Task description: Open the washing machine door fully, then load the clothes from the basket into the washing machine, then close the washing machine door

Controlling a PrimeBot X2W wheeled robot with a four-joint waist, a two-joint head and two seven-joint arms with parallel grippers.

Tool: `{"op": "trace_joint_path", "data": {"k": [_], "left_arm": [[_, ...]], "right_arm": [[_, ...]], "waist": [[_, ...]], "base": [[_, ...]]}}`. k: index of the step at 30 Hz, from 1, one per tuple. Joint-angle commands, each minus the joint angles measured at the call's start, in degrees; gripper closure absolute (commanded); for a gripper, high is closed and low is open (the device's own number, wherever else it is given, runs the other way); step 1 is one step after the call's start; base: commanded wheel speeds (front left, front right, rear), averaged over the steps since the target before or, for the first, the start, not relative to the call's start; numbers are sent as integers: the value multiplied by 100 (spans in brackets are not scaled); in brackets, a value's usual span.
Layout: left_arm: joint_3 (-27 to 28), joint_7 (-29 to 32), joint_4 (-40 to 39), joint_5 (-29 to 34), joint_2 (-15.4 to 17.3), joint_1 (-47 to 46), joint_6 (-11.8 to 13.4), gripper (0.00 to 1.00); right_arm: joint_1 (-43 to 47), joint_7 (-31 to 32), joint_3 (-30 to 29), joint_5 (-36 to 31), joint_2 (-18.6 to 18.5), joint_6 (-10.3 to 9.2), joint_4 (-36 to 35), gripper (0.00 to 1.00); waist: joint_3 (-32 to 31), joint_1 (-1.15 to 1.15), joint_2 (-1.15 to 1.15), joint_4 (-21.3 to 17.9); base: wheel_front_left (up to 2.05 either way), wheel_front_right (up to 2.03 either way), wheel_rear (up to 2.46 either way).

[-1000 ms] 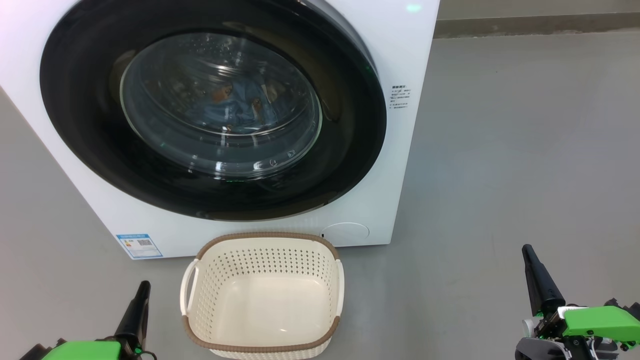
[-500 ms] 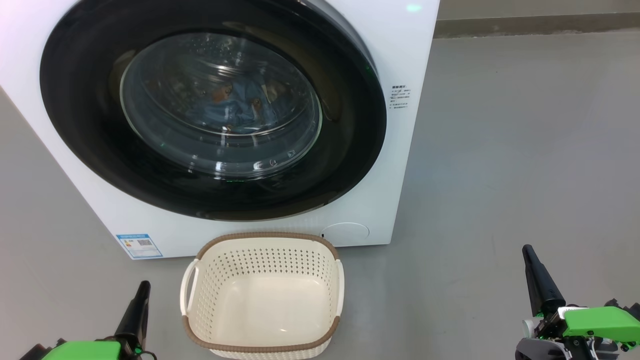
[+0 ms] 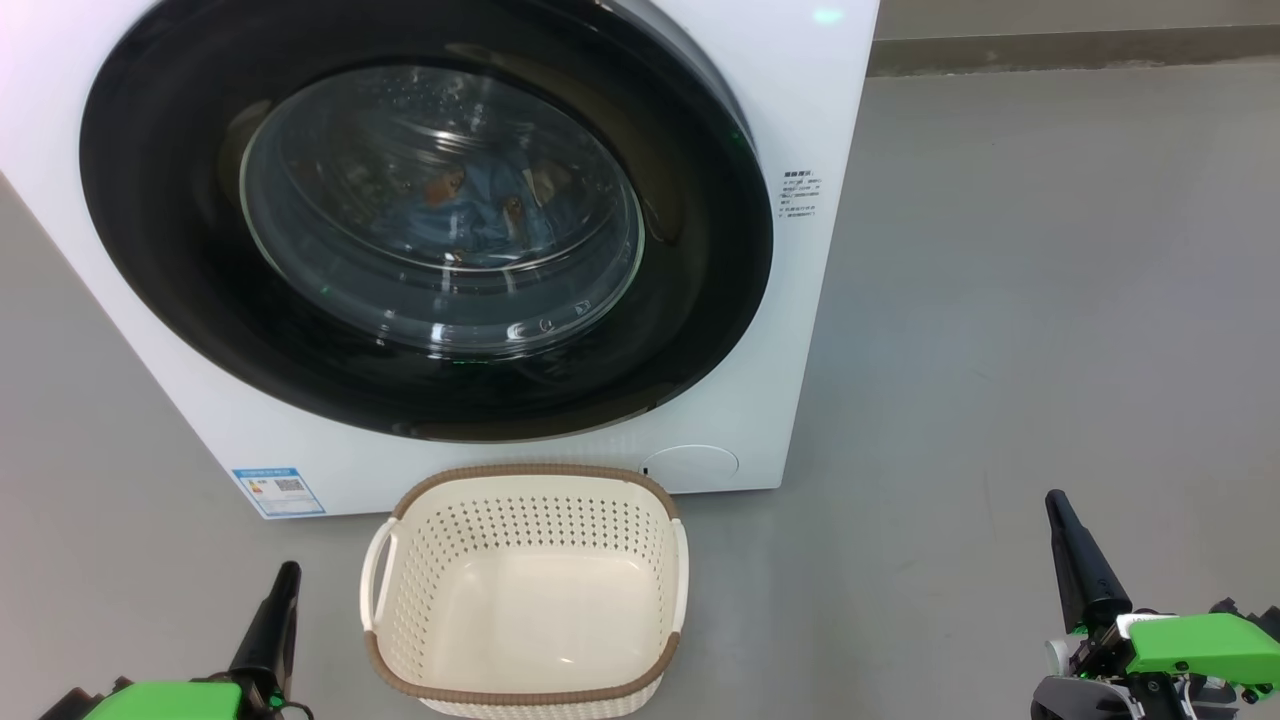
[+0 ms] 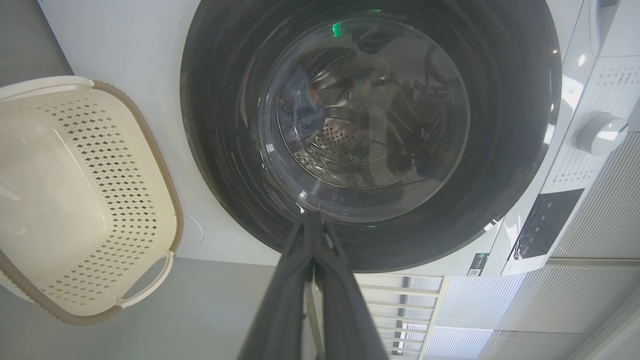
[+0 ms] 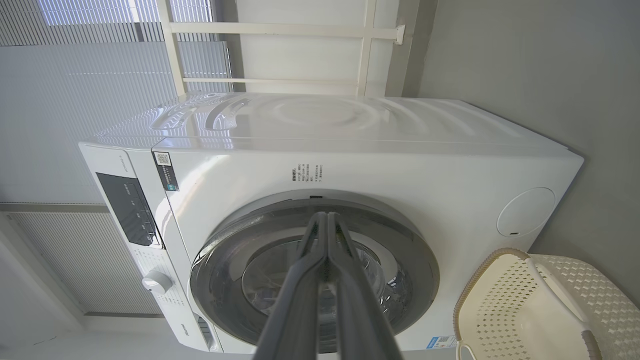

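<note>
Grey floor (image 3: 1050,300) under washing machine (image 3: 812,100) and basket (image 3: 522,470)

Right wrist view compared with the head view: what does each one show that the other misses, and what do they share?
Right wrist view: the top of the washing machine, its dark control panel and white dial, plus window blinds behind. Head view: the left tool, shut, and the blue clothes behind the door glass. Both: the closed washing machine door, the basket, the round cover and the shut right tool.
</note>
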Motion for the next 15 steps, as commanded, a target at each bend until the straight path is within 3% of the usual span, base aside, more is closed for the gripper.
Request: {"op": "trace_joint_path", "data": {"k": [1, 15], "left_arm": [[201, 35, -108, -42, 75, -241, -17, 100], [203, 37, -108, -41, 74, -241, -17, 100]], "right_arm": [[-57, 41, 129, -5, -8, 9, -173, 100], [-57, 44, 124, -9, -5, 9, -173, 100]], "waist": [[0, 0, 0, 0], [0, 0, 0, 0]], "base": [[0, 0, 0], [0, 0, 0]]}}
